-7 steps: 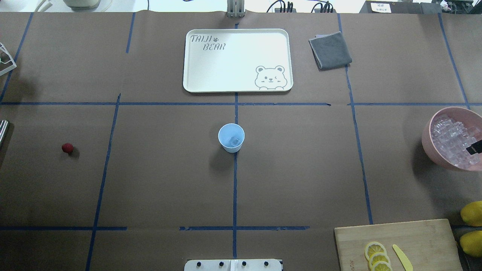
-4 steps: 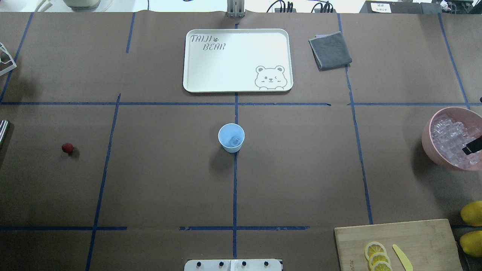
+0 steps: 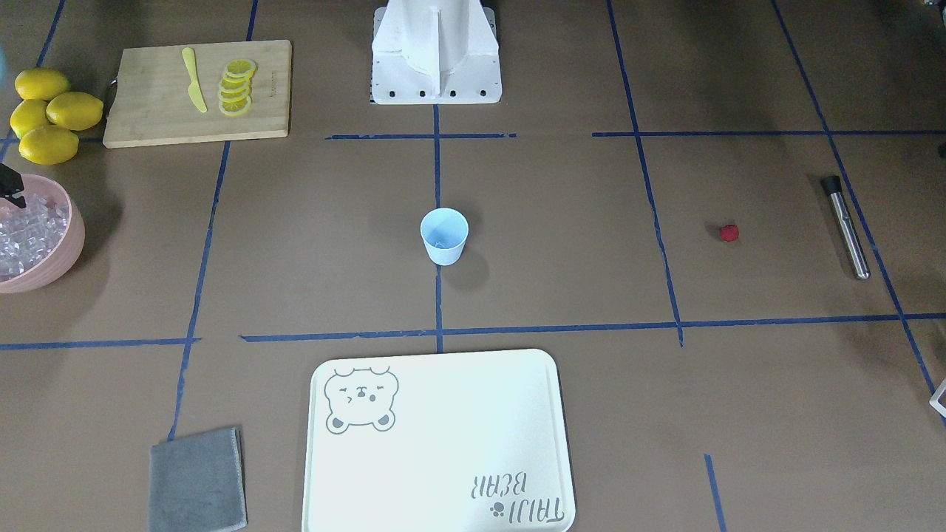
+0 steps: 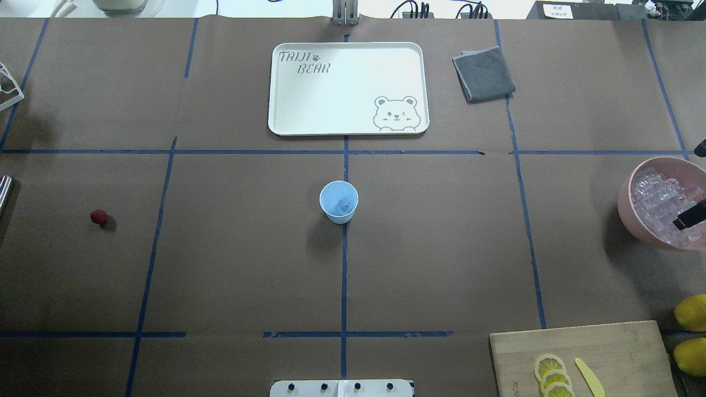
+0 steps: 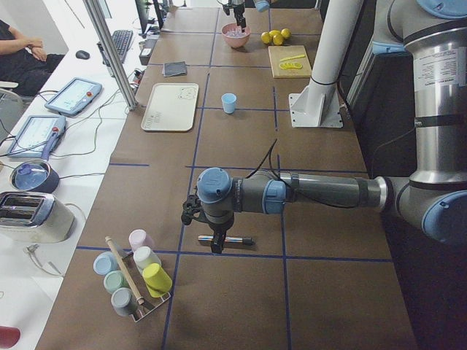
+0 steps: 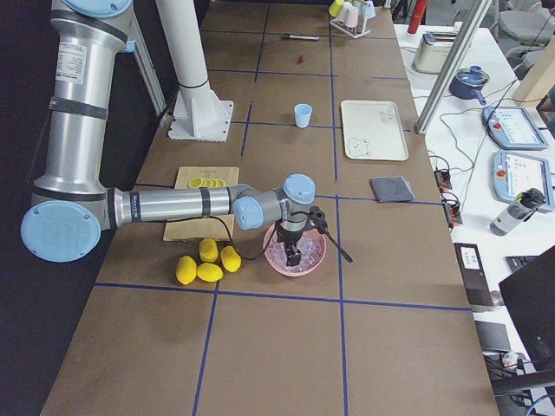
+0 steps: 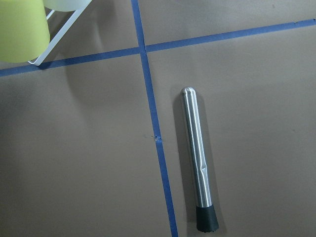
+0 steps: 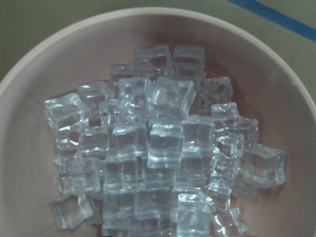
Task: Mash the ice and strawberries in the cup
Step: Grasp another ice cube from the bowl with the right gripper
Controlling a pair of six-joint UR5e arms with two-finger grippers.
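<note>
The pale blue cup [image 4: 338, 202] stands upright at the table's centre, with one ice cube [image 4: 345, 207] inside; it also shows in the front view [image 3: 444, 235]. The small red strawberry [image 4: 99, 216] lies alone on the left side of the table. Several ice cubes [image 8: 163, 143] fill the pink bowl [image 4: 626, 204] at the right edge. My right gripper [image 6: 293, 256] hangs over that ice; only one black finger [image 4: 689, 221] shows overhead, so I cannot tell its state. My left gripper [image 5: 212, 240] hovers over a steel muddler [image 7: 198, 158]; I cannot tell its state.
A white bear tray [image 4: 287, 88] and a grey cloth [image 4: 483, 73] lie at the far side. A cutting board [image 4: 606, 353] with lemon slices and a yellow knife is near right, with lemons [image 3: 48, 114] beside it. A rack of cups [image 5: 135, 281] stands far left.
The right gripper's black finger has shifted slightly toward the robot and inward over the ice bowl. The cup and strawberry have not moved.
</note>
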